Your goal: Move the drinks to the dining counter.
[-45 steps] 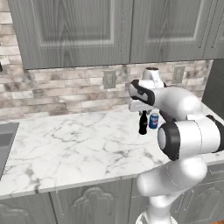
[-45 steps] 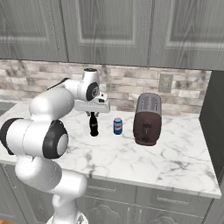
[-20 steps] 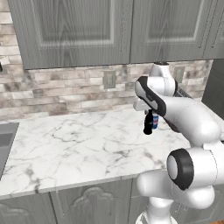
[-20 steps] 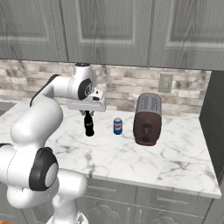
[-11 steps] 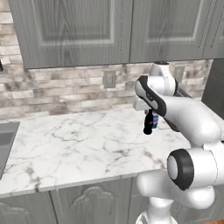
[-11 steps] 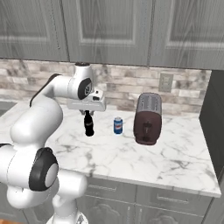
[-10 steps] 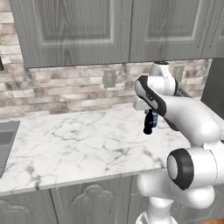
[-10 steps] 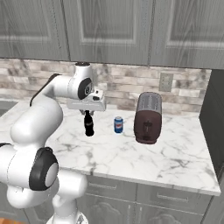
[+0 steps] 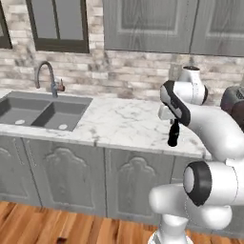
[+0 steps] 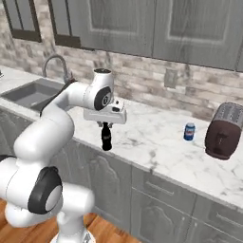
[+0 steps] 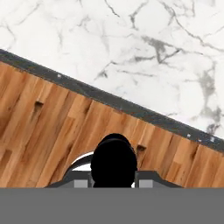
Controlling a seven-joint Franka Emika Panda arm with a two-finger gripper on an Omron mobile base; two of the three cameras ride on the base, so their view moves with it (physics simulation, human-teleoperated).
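My gripper [image 10: 106, 124] is shut on the neck of the black bottle [image 10: 106, 138], which hangs upright just above the front edge of the marble worktop [image 10: 156, 142]. From the left side the bottle [image 9: 174, 135] shows below the gripper [image 9: 174, 124]. Looking down the hand, the bottle's round black top [image 11: 113, 162] sits between the fingers of the gripper [image 11: 113, 180], over the worktop edge and the wooden floor. The blue soda can [image 10: 189, 132] stands on the worktop to the right, apart from the gripper. The dining counter is out of view.
A dark brown toaster [image 10: 222, 130] stands right of the can. A grey double sink [image 9: 38, 109] with a curved faucet [image 9: 46, 76] lies at the left end of the worktop. Grey cabinets hang above the brick wall, and wooden floor [image 9: 43, 226] runs below.
The whole picture has shifted: the base has backed away from the worktop and moved, bringing the sink into view. The bottle stays in the gripper; the can stays on the worktop.
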